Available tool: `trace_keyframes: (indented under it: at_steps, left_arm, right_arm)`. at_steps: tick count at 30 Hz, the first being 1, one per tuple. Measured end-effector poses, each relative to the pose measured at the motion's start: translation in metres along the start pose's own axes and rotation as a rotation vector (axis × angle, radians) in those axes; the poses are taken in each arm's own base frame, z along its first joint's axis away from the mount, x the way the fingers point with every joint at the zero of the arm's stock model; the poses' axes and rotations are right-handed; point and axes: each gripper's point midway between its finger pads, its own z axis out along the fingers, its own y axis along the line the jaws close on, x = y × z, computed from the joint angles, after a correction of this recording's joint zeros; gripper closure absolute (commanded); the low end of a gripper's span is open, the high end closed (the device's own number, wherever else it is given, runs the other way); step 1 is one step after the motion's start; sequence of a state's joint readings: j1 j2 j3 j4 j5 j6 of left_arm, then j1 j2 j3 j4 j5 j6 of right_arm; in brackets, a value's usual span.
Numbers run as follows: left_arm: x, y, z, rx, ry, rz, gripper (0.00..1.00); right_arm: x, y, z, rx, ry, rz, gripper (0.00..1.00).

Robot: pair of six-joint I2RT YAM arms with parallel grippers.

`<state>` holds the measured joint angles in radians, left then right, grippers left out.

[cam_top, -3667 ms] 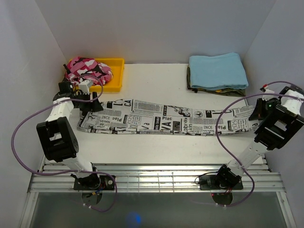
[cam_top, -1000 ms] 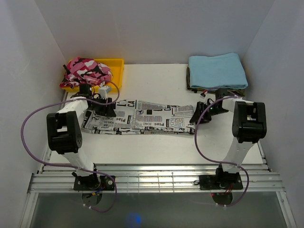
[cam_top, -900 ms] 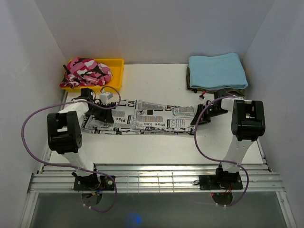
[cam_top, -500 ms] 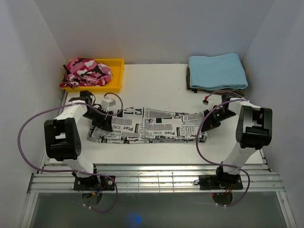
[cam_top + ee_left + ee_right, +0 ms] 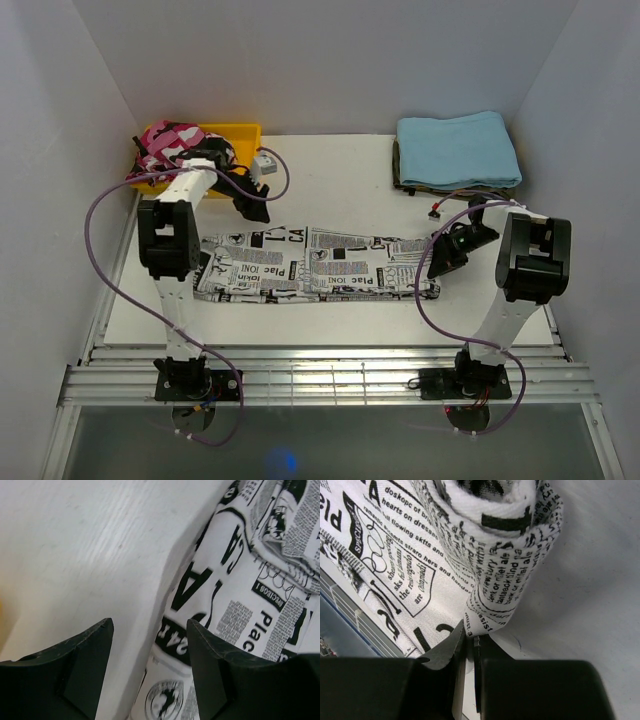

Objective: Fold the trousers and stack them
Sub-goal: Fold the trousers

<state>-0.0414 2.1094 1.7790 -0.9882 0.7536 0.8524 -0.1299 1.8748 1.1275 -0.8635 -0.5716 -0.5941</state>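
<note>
- The trousers (image 5: 310,265) lie flat in a long strip on the table, on the near side of the yellow tray (image 5: 245,150), and run well off to its right
- My right pincer (image 5: 469,636) is at the trouser end farthest from the tray, fingers pressed together on the edge of a doubled-over fold
- My left pincer (image 5: 150,630) hangs just off the tray's near right corner, fingers apart and holding nothing; the trouser end by the tray shows under it
- I judge the strip is laid out and shortening it is the step in hand
- Next I should lower the left onto the loose end of the folded-over layer, mid-strip, and straighten it, keeping the edges square
</note>
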Motion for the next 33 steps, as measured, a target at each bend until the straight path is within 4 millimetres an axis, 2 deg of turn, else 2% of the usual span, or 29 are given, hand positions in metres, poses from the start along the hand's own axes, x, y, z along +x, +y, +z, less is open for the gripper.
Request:
trace_keyframes:
  at_steps: [4, 7, 11, 12, 14, 16, 19, 23, 26, 29, 33]
  left_arm:
    - [-0.002, -0.024, 0.053, 0.145, 0.017, 0.028, 0.33]
    - [-0.004, -0.042, 0.074, 0.208, 0.025, 0.049, 0.39]
    - [-0.005, -0.056, 0.085, 0.245, 0.018, 0.086, 0.66]
    - [-0.003, -0.059, 0.087, 0.253, 0.017, 0.092, 0.83]
    - [0.004, -0.065, 0.088, 0.268, 0.02, 0.097, 1.0]
    - [0.008, -0.071, 0.086, 0.267, 0.009, 0.111, 1.0]
    - [0.01, -0.088, 0.072, 0.244, -0.016, 0.148, 1.0]
    - [0.004, -0.119, 0.044, 0.173, -0.058, 0.276, 1.0]
    - [0.005, -0.143, 0.034, 0.134, -0.067, 0.38, 1.0]
    - [0.022, -0.156, 0.044, 0.117, -0.023, 0.436, 1.0]
    - [0.062, -0.155, 0.072, 0.098, 0.076, 0.441, 1.0]
  right_arm:
    - [-0.002, -0.001, 0.001, -0.003, 0.001, 0.003, 0.92]
    - [-0.002, -0.001, 0.002, -0.012, 0.004, 0.015, 0.92]
    - [-0.002, -0.001, 0.002, -0.018, 0.004, 0.023, 0.92]
    - [-0.002, -0.001, 0.002, -0.02, 0.004, 0.025, 0.92]
    - [-0.002, 0.0, 0.002, -0.021, 0.004, 0.028, 0.92]
    - [-0.002, 0.0, 0.002, -0.021, 0.005, 0.03, 0.92]
    - [-0.003, 0.0, 0.002, -0.024, 0.003, 0.03, 0.92]
    - [-0.003, 0.0, 0.003, -0.024, 0.002, 0.026, 0.92]
    - [-0.003, 0.0, 0.003, -0.024, 0.001, 0.026, 0.92]
    - [-0.003, 0.0, 0.003, -0.024, 0.001, 0.027, 0.92]
    - [-0.003, 0.0, 0.003, -0.024, 0.001, 0.028, 0.92]
